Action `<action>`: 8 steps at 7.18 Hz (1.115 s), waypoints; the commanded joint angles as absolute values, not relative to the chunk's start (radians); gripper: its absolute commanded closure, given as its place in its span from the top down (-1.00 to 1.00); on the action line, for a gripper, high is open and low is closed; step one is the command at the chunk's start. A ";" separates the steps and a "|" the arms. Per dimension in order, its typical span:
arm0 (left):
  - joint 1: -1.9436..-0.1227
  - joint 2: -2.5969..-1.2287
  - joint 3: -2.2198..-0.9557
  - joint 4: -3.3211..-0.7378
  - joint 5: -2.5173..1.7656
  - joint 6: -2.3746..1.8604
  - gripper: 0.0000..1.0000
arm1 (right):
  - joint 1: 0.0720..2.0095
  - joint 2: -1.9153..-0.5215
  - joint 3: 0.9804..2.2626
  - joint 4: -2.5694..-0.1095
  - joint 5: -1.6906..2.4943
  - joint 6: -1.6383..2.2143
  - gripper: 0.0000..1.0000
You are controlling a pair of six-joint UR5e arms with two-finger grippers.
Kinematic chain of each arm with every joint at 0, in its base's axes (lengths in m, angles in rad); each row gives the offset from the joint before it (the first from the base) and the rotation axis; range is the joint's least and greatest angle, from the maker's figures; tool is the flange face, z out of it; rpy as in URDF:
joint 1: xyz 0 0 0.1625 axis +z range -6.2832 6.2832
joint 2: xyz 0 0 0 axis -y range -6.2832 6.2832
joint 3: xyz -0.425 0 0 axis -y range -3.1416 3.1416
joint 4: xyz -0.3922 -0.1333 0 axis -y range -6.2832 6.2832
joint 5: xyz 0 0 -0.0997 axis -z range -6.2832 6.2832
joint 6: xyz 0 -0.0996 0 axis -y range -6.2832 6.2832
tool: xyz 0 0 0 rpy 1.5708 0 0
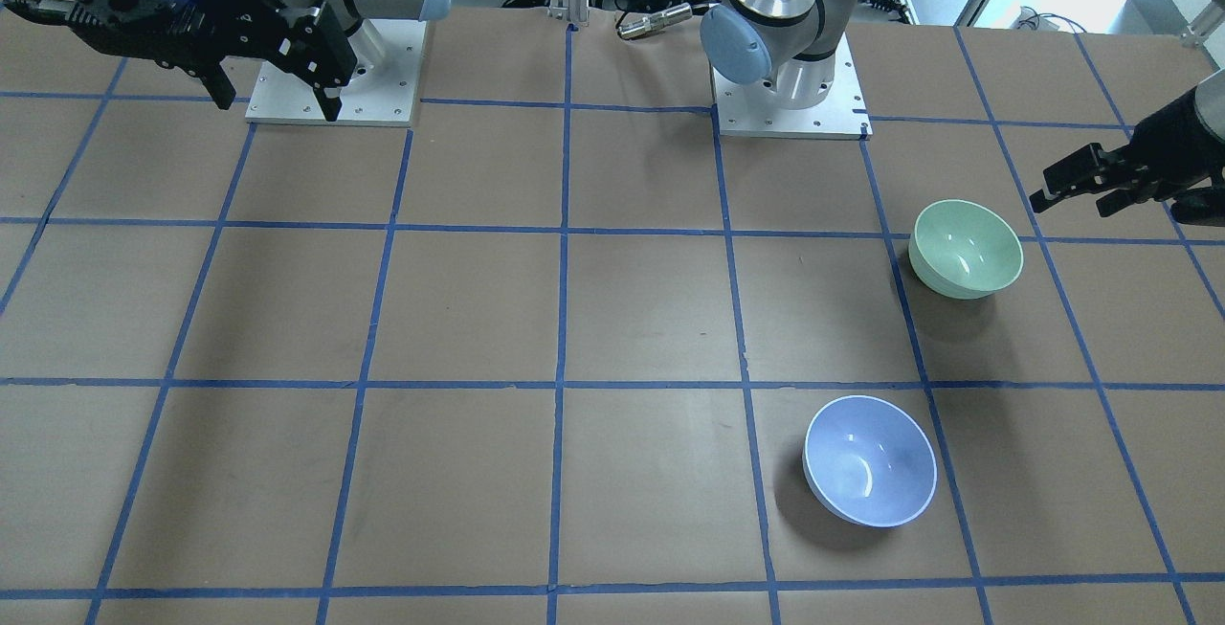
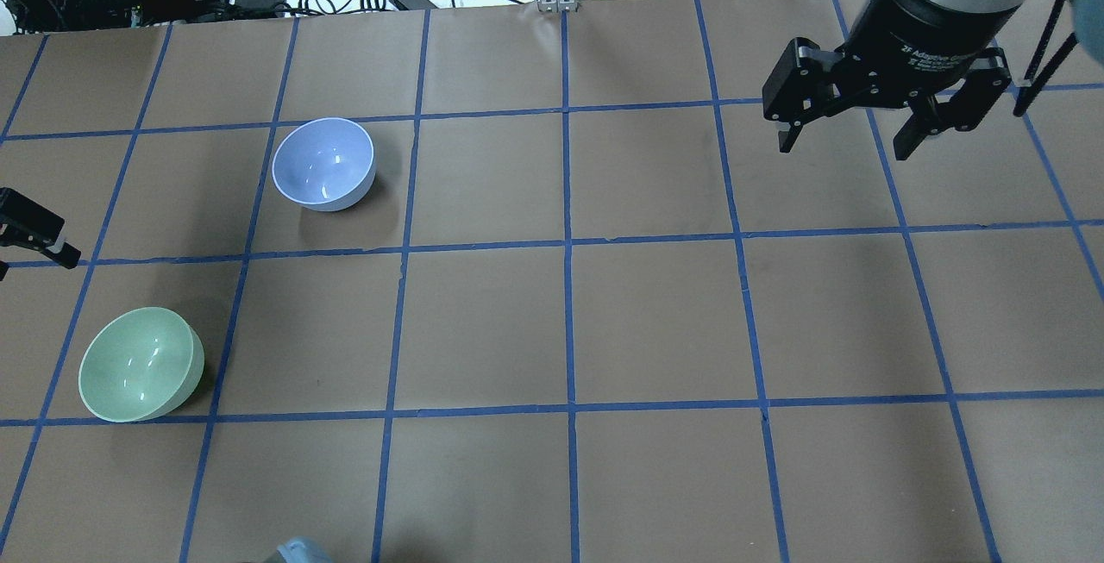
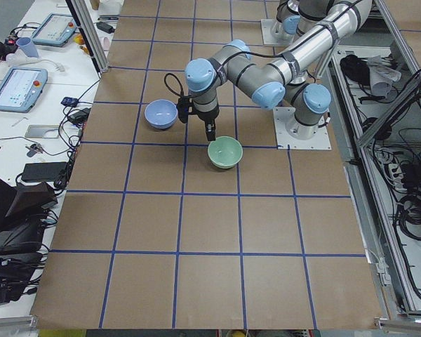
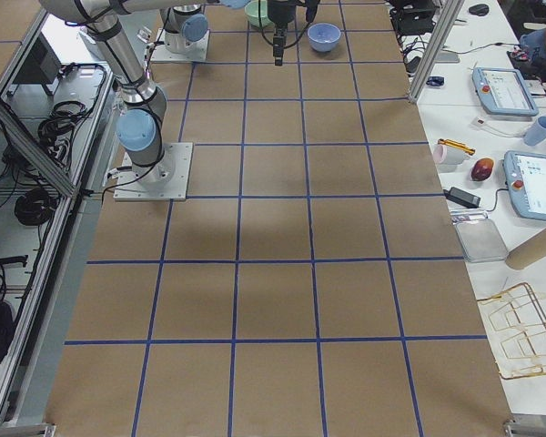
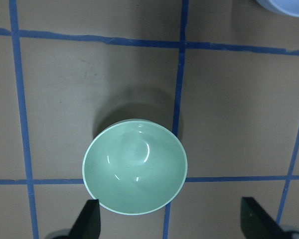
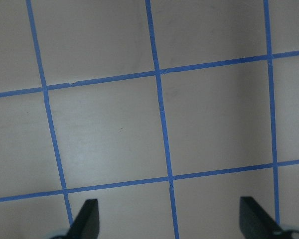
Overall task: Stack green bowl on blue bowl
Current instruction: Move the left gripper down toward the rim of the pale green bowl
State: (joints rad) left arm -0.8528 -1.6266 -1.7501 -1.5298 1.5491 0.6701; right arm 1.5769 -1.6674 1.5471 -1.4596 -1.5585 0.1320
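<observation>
You see the green bowl [image 1: 966,249] standing upright on the table [image 1: 478,319], on the robot's left side, in a square of the blue tape grid [image 2: 565,244] close to the robot's base. Its opening faces up and it holds nothing. The blue bowl [image 1: 869,460] stands upright too, in a neighbouring square that is farther from the robot and a little more toward the middle of the table. The 2 bowls do not touch; 2 tape lines run between them, and the green bowl is not yet on the blue one.

The left end effector [image 1: 1070,202] hangs in the air just beside the green bowl, without touching it. In the left wrist view its 2 fingers [image 5: 89,219] are spread wide. The bowl lies just ahead of them and they grip nothing. In the side view from the robot's left, this end effector points down toward the table, next to the green bowl on the side toward the blue bowl.

The right end effector [image 2: 843,147] is well apart from both bowls, above the robot's right half of the table. Its fingers are spread as well and hold nothing. The right wrist view shows you only brown table surface and tape lines under it.
</observation>
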 commanded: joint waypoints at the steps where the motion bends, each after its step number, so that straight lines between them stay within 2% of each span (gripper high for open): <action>1: -0.804 -1.634 -1.888 -1.339 1.551 0.734 1.00 | 1.577 -1.667 1.548 -1.460 -1.559 0.132 1.00; 3: -0.717 -1.655 -1.933 -1.283 1.549 0.839 1.00 | 1.577 -1.667 1.548 -1.460 -1.559 0.132 1.00; 4: -0.715 -1.682 -1.943 -1.246 1.548 0.839 1.00 | 1.577 -1.667 1.546 -1.459 -1.559 0.132 1.00; 6: -0.713 -1.730 -2.043 -1.052 1.549 0.900 1.00 | 1.577 -1.667 1.546 -1.460 -1.559 0.132 1.00; 8: -0.697 -1.732 -2.083 -1.040 1.549 0.916 1.00 | 1.577 -1.667 1.548 -1.459 -1.559 0.132 1.00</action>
State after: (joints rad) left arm -0.7081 -1.7280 -2.0553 -1.0571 1.5492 0.9034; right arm 1.5769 -1.6674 1.5473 -1.4600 -1.5585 0.1319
